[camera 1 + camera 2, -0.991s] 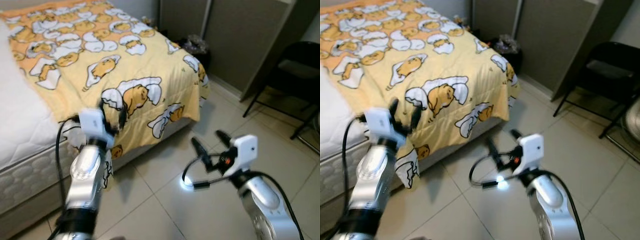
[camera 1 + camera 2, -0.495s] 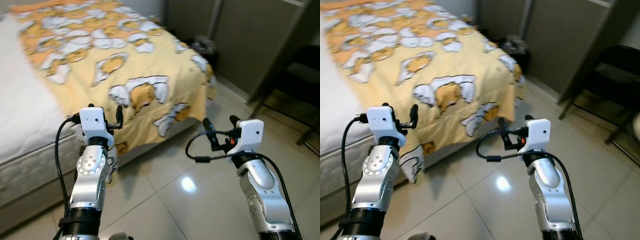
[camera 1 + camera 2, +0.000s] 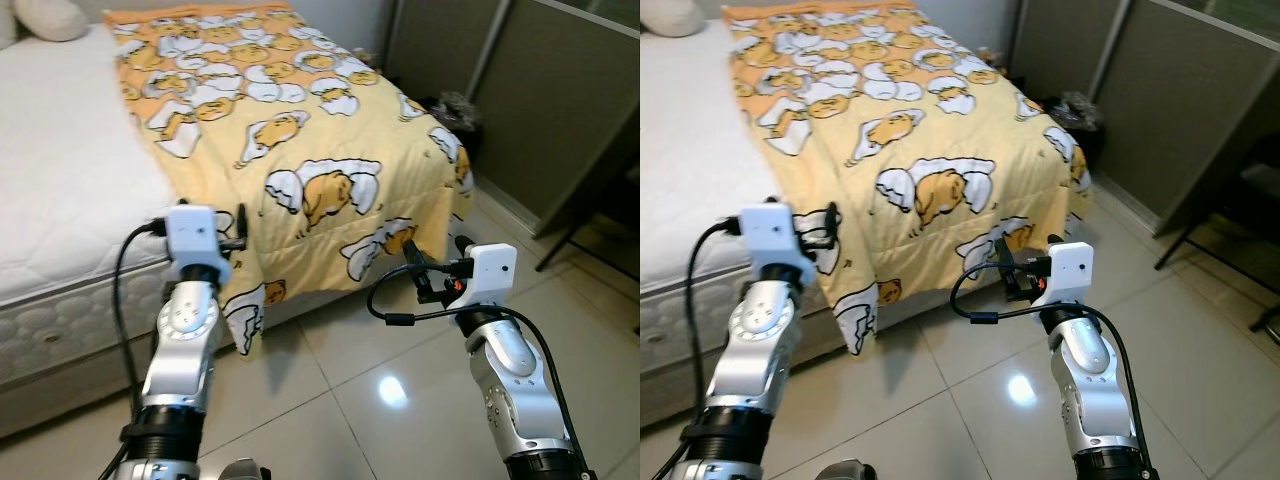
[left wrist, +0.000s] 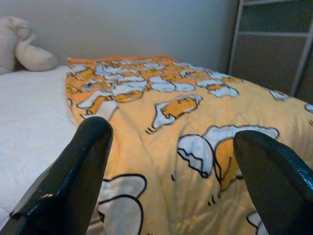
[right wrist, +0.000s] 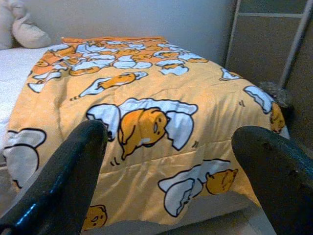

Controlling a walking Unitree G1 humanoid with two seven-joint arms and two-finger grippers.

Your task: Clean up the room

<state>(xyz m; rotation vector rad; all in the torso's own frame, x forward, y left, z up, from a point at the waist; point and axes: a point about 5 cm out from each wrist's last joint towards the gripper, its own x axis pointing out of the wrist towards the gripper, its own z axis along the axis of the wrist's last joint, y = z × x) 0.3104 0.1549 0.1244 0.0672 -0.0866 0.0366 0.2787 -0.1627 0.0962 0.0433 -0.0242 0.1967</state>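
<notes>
A yellow blanket point(image 3: 300, 150) printed with cartoon egg figures covers the right half of the bed and hangs over its foot and side. The bare white mattress point(image 3: 70, 180) shows to the left of it. My left gripper point(image 3: 228, 228) is held up at the bed's side edge, open and empty, and its wrist view looks along the blanket point(image 4: 186, 107). My right gripper point(image 3: 435, 262) hovers over the floor near the bed's foot corner, open and empty, facing the hanging blanket point(image 5: 146, 122).
A pale pillow point(image 3: 45, 15) lies at the head of the bed. A dark bin point(image 3: 455, 108) stands by the grey sliding doors point(image 3: 560, 100). A black chair point(image 3: 1255, 180) is at the right. Glossy floor tiles point(image 3: 350, 400) lie below the grippers.
The camera has swung, so more of the bed and the pillow are in view. My right gripper has moved a little over the floor at the same height. Both grippers stay open.
</notes>
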